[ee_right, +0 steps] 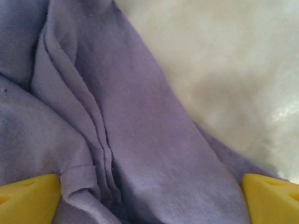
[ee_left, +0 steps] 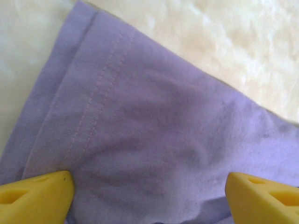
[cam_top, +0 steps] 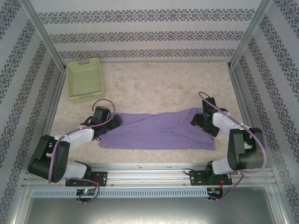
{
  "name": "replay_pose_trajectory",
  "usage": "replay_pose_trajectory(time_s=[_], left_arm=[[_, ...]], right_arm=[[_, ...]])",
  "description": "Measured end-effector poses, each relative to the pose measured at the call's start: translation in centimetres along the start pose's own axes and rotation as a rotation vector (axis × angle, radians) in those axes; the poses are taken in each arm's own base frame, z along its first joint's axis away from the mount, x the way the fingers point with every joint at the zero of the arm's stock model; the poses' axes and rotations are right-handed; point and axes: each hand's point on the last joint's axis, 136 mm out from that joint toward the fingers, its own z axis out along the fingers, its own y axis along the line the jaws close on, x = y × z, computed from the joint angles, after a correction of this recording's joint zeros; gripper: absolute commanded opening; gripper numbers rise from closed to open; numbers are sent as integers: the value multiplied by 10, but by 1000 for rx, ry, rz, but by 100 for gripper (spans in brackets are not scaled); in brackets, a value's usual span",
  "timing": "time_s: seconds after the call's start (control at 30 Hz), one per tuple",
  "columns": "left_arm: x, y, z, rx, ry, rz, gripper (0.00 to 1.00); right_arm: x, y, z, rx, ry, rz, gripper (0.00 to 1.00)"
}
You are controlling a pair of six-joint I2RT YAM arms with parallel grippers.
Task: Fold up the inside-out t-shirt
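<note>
Bench [cam_top: 163,79]: pale mottled top, patterned walls on 3 sides, metal rail [cam_top: 149,173] along the near edge. Open surface runs from the basket [cam_top: 85,80] rightward to the right wall, across the far half.

T-shirt [cam_top: 159,133]: lavender, flat in a long band nearer than the basket and to its right, well apart from it. Near edge straight and just short of the rail; far edge wavy. The end farthest from the basket is bunched.

Left arm [cam_top: 70,140] sits on the near side of the basket. Right arm [cam_top: 238,144] is far to the basket's right, close to that wall.

Basket: pale green, perforated, far-left corner.

Left end effector [cam_top: 114,122]: at the shirt end nearest the basket, fingers [ee_left: 42,196] spread wide, cloth w/ a double-stitched hem lying flat btwn them, not pinched.

Right end effector [cam_top: 198,120]: at the shirt end farthest from the basket, fingers [ee_right: 28,196] also wide, over soft folds, nothing gripped.

Wrist views cut the fingers off at the frame bottom, so can't tell if the tips touch cloth. From above, black housings hide the tips.
</note>
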Motion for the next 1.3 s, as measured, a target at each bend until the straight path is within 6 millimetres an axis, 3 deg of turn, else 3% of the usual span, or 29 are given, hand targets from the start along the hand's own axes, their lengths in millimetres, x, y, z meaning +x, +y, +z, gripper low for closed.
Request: replay_pose_trajectory(time_s=[0.23, 0.4, 0.63, 1.0, 1.17, 1.3], left_arm=[[-21, 21, -5, -23, -57, -77, 91], [-20, 41, -15, -88, -65, -104, 91], [-14, 48, -21, -111, -48, -110, 91], [-12, 48, -22, -110, -44, -111, 92], [-11, 47, -22, -101, -36, -107, 92], [-9, 45, -21, -91, -27, -102, 92]], right_arm=[[9, 24, 3, -19, 6, -74, 98], [15, 43, 5, -33, 5, -112, 91], [14, 50, 5, -11, -18, -124, 84], [13, 59, 5, -32, -32, -135, 33], [14, 61, 4, -52, -36, -151, 5], [14, 61, 0, -65, -48, -151, 0]])
